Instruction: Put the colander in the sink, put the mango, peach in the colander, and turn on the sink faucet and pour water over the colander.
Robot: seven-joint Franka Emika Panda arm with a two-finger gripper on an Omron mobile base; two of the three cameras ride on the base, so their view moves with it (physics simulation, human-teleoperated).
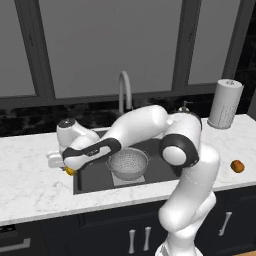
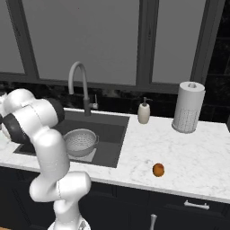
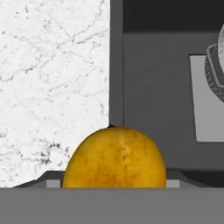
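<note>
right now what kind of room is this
A kitchen, most likely: a sink set into a marble counter, a tall faucet behind it, and a paper towel roll standing nearby.

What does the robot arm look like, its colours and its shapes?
The arm is made of glossy white, rounded segments, thick and tube-like, with dark, nearly black bands and caps at the joints. In the left base view one round black joint ring faces the camera, and a dark strip runs along the white forearm toward the hand. No cables can be seen on it.
</note>
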